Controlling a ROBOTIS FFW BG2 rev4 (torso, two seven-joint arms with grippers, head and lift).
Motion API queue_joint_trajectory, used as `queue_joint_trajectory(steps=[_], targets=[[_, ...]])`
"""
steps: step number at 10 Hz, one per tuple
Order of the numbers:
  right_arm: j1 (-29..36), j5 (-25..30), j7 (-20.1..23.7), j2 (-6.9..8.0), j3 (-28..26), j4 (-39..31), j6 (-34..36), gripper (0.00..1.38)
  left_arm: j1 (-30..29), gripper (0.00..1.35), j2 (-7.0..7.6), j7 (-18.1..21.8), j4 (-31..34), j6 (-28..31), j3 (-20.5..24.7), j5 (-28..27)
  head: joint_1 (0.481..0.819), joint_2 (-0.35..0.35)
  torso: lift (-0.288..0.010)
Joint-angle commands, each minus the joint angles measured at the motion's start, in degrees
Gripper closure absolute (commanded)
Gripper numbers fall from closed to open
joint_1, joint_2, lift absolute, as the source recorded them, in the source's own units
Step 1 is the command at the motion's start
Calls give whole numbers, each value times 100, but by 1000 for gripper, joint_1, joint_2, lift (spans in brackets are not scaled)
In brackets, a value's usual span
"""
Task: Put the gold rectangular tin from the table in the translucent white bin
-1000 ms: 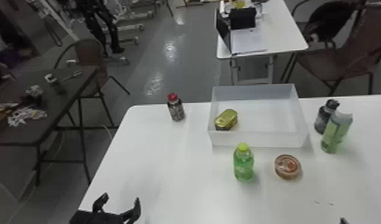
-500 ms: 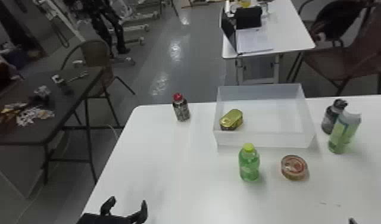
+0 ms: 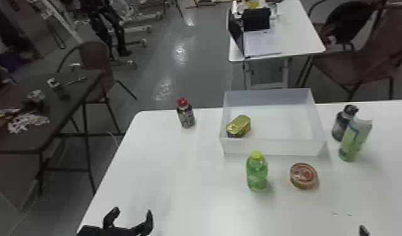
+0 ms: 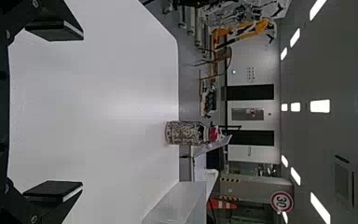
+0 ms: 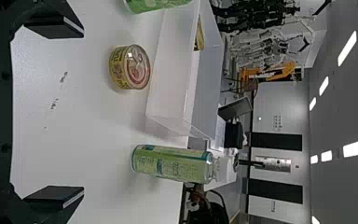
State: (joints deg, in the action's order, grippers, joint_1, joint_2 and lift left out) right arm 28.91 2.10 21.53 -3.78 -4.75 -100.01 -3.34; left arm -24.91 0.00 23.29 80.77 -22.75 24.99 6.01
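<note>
Head view: gold rectangular tin inside the translucent white plastic bin, at two o'clock from the nearer left end effector. Left wrist view: that one spread, empty. Right wrist view: right end effector likewise.

The bin sits on the worktop near its far edge, with the tin in it, by the left wall towards the front. To the left of the bin, near the worktop's far edge, stands one bottle. A second bottle stands just before the bin, and the can lies to that bottle's right, also before the bin. Two more bottles stand close together to the right of the bin: a rear one and a front one, slightly further right. Behind the worktop is a far table; to its left is a side table.
</note>
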Motion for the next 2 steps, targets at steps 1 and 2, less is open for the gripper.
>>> queue_joint_trajectory(steps=[1, 2], targets=[[-26, -17, 0, 0, 0, 8, 0, 110, 12, 167, -15, 0, -9, -1, -73, 41, 695, 279, -30], [-44, -17, 0, 0, 0, 26, 0, 110, 21, 167, -15, 0, -26, -10, -90, 59, 695, 272, -30]])
